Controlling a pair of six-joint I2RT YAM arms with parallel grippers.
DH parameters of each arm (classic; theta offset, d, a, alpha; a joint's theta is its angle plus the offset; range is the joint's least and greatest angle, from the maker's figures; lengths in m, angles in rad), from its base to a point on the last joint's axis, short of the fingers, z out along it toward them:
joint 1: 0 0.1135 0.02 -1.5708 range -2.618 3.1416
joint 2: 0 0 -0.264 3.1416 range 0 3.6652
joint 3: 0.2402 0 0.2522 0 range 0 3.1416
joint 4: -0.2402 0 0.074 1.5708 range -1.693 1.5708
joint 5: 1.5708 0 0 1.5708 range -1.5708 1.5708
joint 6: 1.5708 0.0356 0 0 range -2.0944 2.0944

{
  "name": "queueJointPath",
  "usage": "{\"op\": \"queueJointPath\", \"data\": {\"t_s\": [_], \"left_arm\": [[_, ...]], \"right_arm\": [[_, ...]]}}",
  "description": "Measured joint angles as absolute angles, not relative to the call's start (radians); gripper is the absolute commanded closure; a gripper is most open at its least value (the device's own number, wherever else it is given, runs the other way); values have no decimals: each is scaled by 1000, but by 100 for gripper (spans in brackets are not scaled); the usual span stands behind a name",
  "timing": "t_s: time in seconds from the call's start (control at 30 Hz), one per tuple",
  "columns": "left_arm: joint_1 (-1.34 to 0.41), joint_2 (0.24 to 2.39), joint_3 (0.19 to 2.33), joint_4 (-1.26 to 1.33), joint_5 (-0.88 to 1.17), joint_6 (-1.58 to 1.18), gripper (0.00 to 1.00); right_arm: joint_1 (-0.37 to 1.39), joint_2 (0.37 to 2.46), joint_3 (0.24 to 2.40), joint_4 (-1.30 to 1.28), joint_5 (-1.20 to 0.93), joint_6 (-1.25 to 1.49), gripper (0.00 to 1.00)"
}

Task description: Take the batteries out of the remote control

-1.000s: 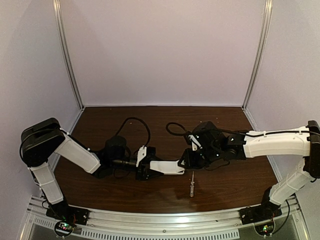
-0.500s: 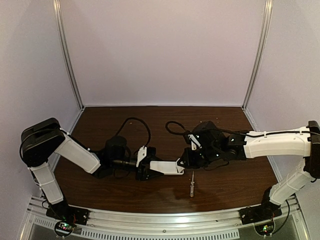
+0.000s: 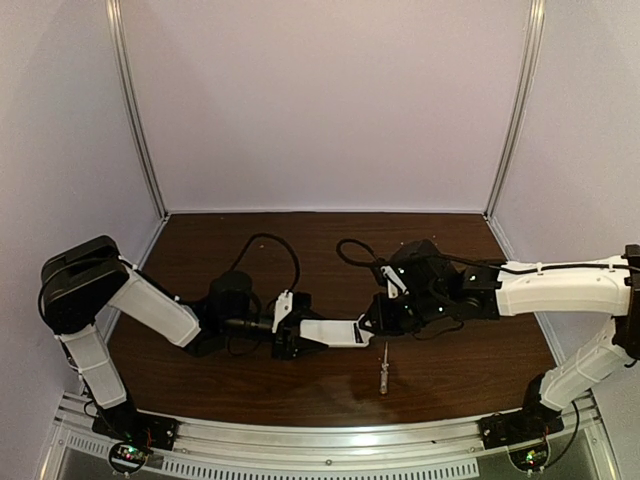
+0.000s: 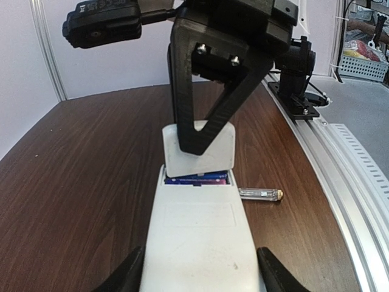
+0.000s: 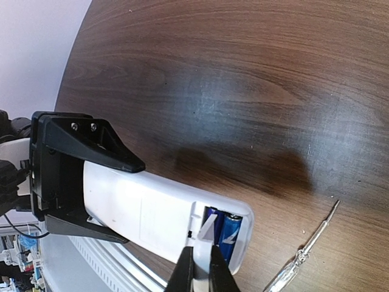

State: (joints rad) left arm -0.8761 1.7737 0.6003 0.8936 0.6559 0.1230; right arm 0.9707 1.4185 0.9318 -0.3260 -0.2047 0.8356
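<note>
My left gripper (image 3: 298,333) is shut on the remote control (image 3: 338,332), a slim white bar held level just above the table. In the left wrist view the remote (image 4: 197,243) lies between my fingers (image 4: 124,277). Its far end is open, and two blue batteries (image 4: 196,179) lie side by side in the bay. My right gripper (image 3: 376,322) is shut on the small white cover (image 4: 200,149) and holds it tilted over the bay. In the right wrist view my right gripper (image 5: 199,267) pinches the cover (image 5: 206,234) above the batteries (image 5: 226,234) in the remote (image 5: 146,213).
A thin silvery screwdriver (image 3: 382,368) lies on the brown table just right of the remote's open end; it also shows in the left wrist view (image 4: 260,194) and the right wrist view (image 5: 304,252). Black cables loop behind both grippers. A metal rail runs along the near edge.
My right gripper has shifted slightly right and up with the cover, uncovering the battery bay. The left gripper and remote have barely moved.
</note>
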Motion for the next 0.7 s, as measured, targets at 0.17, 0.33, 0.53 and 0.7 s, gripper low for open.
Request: {"op": "queueJointPath", "data": {"t_s": [0.17, 0.33, 0.53, 0.7], "left_arm": [[-876, 1765, 599, 896, 659, 126, 100], [-873, 1759, 595, 907, 667, 130, 100], [-866, 1748, 589, 918, 670, 134, 100], [-859, 1726, 575, 919, 673, 141, 100]], "right_arm": [[969, 1393, 931, -350, -195, 833, 100], [962, 1366, 930, -377, -181, 825, 100], [935, 1324, 928, -417, -162, 810, 100], [901, 1284, 921, -444, -137, 793, 100]]}}
